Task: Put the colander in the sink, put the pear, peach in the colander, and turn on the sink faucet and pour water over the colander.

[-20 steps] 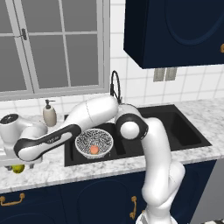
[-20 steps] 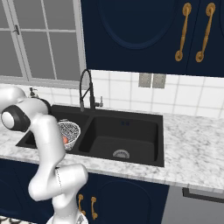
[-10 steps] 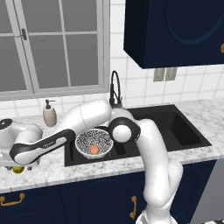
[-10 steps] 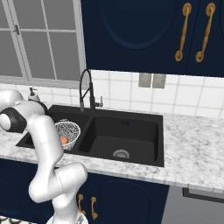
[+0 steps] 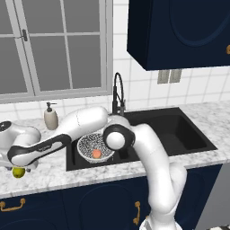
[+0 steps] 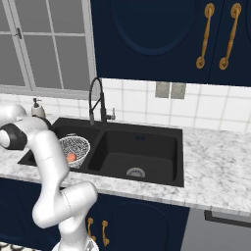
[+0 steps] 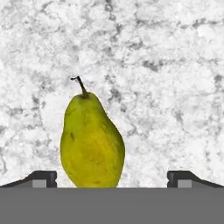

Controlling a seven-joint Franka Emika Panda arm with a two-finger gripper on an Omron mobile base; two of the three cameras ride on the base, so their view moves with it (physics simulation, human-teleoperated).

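The yellow-green pear (image 7: 92, 140) lies on the marble counter, between my gripper's (image 7: 113, 178) open fingers and left of their middle, touching neither fingertip (image 7: 43, 178). In the left base view the pear (image 5: 18, 172) sits at the counter's far left, just under my hand. The white perforated colander (image 5: 92, 143) stands in the left basin of the black sink (image 5: 179, 130) with the orange-pink peach (image 5: 96, 153) inside it. From the right, the colander (image 6: 76, 146) and the peach (image 6: 71, 157) show behind my arm. The black gooseneck faucet (image 5: 117, 93) rises behind the sink.
A white soap dispenser (image 5: 50, 117) stands on the counter by the window, left of the sink. The right basin (image 6: 139, 159) holds only its silver drain. The arm stretches low across the colander and the counter's left part.
The arm has swung further left and lowered, bringing the hand down over the pear. The jaws have stayed open. Colander and peach have not moved.
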